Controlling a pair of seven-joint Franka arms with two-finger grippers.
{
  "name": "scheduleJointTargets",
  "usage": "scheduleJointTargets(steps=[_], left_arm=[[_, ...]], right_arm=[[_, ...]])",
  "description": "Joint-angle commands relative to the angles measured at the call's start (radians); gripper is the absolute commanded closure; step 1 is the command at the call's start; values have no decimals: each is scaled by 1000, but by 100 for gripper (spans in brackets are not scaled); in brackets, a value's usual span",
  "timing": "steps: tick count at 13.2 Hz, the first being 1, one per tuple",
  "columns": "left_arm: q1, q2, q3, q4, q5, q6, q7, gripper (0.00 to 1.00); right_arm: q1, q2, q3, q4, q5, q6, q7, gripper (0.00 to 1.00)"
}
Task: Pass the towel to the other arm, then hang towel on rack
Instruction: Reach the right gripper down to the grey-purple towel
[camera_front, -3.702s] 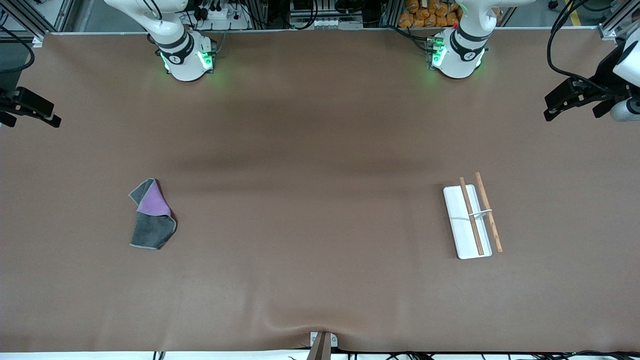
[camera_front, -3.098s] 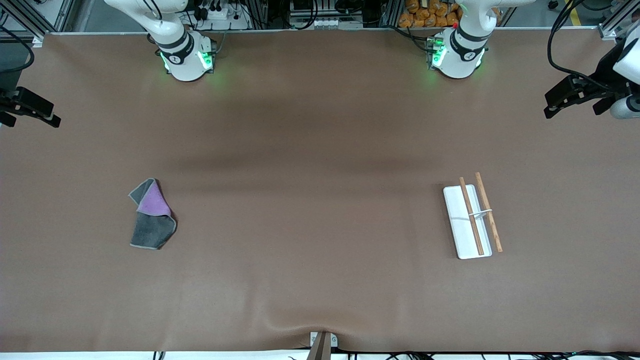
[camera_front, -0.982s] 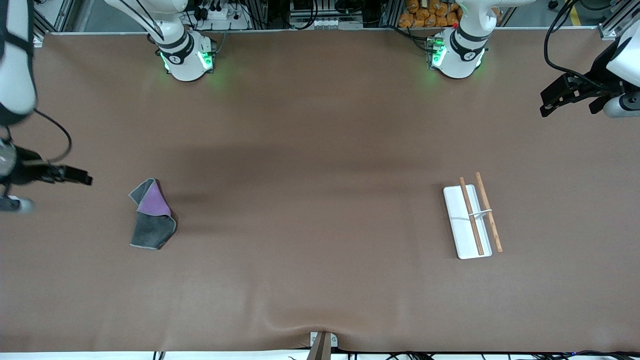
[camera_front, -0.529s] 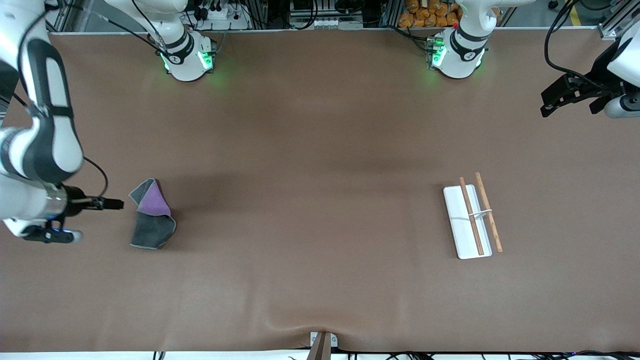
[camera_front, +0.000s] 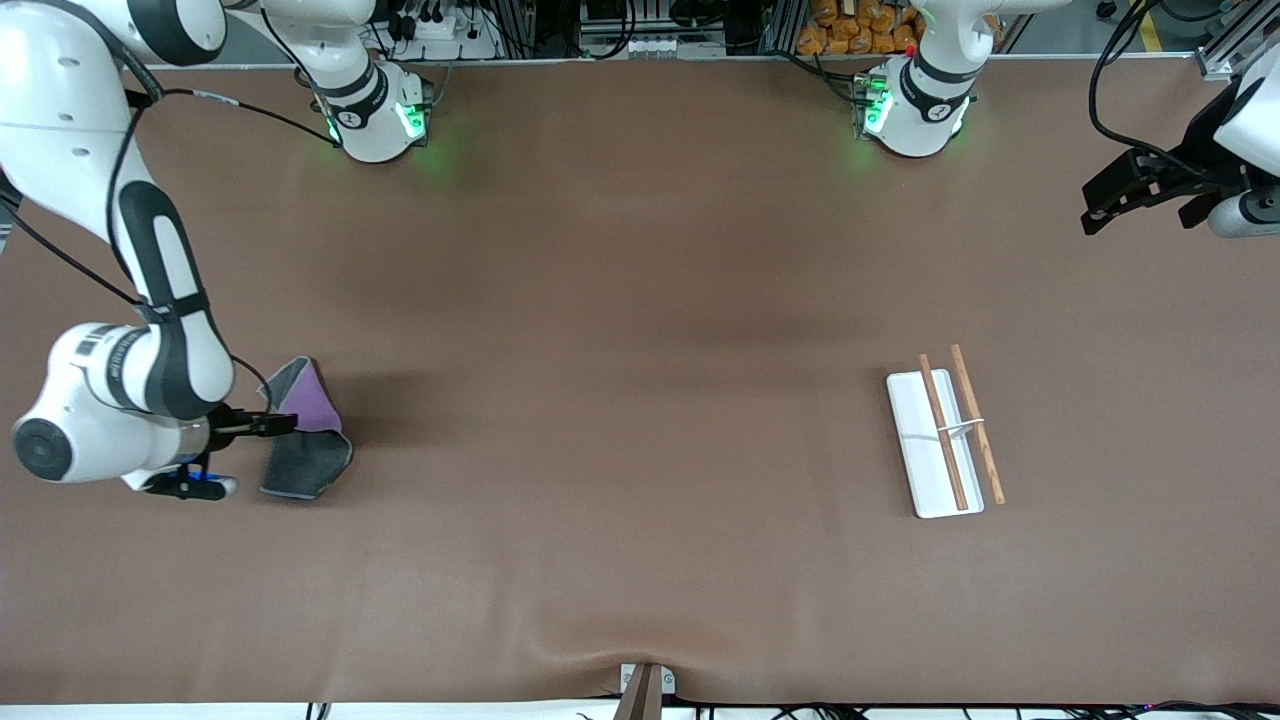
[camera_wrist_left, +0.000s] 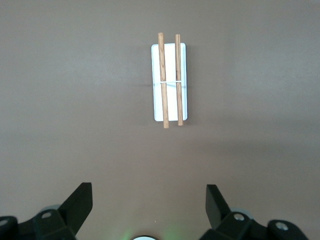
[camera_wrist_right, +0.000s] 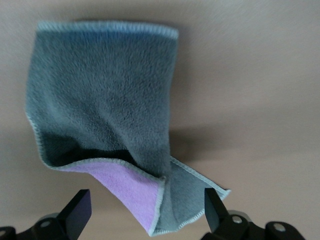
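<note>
The towel (camera_front: 306, 452) lies crumpled on the table toward the right arm's end, dark grey with a purple fold (camera_front: 306, 405) turned up. My right gripper (camera_front: 268, 424) is low at the towel's edge. In the right wrist view it is open (camera_wrist_right: 147, 212), and the towel's (camera_wrist_right: 105, 100) folded purple-and-grey corner lies between its fingers (camera_wrist_right: 80, 209), untouched. The rack (camera_front: 912, 440), a white base with two wooden rods, sits toward the left arm's end. My left gripper (camera_front: 1140, 195) waits open and empty high at that end. Its wrist view looks down on the rack (camera_wrist_left: 169, 80) past the left gripper (camera_wrist_left: 149, 205).
A brown mat (camera_front: 640, 350) covers the whole table, slightly wrinkled near the front edge. A small metal bracket (camera_front: 642, 685) sits at the middle of that edge. Both arm bases (camera_front: 375, 115) stand along the table edge farthest from the front camera.
My right arm has swung in from the table's end and come down, bringing its open gripper to the towel's edge. The left arm, the towel and the rack have stayed put.
</note>
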Motion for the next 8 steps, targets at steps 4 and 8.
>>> scheduleJointTargets(steps=[4, 8], left_arm=[[8, -7, -4, -3, -2, -10, 17, 0], [8, -7, 0, -1, -2, -12, 17, 0]], right_arm=[[-10, 41, 13, -20, 4, 32, -42, 0], [-16, 43, 15, -40, 5, 90, -91, 94]])
